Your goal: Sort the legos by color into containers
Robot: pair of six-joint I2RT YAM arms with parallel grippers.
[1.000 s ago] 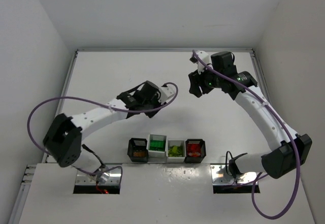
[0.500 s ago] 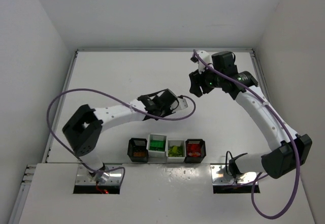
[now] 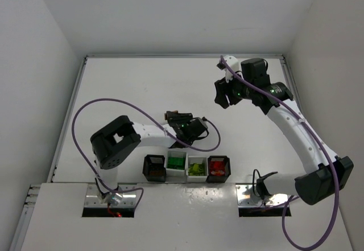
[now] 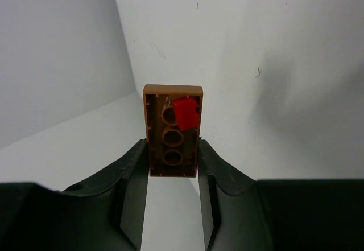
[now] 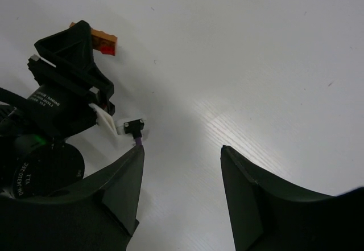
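While the right gripper point(image 5: 182, 159) hangs open and empty over bare table point(image 3: 142, 80) at the far right, hardly shifted from a second ago, the left arm point(image 3: 151, 134) has folded in and swung its wrist right and nearer. The left gripper point(image 4: 173, 159) now sits just beyond the row of containers point(image 3: 186, 161). Its jaws are closed on the long sides of an orange-brown brick point(image 4: 170, 143), hollow underside toward the wrist camera, with a small red piece point(image 4: 186, 113) stuck in that underside. This looks like a carry nearly done: the leftmost black bin point(image 3: 147, 168) already holds orange-brown pieces, so the drop lies a little left and nearer. The clinging red piece could end up in the wrong bin. The bins touch wall to wall, leaving little margin sideways, but the table beyond them gives open room for backing away.
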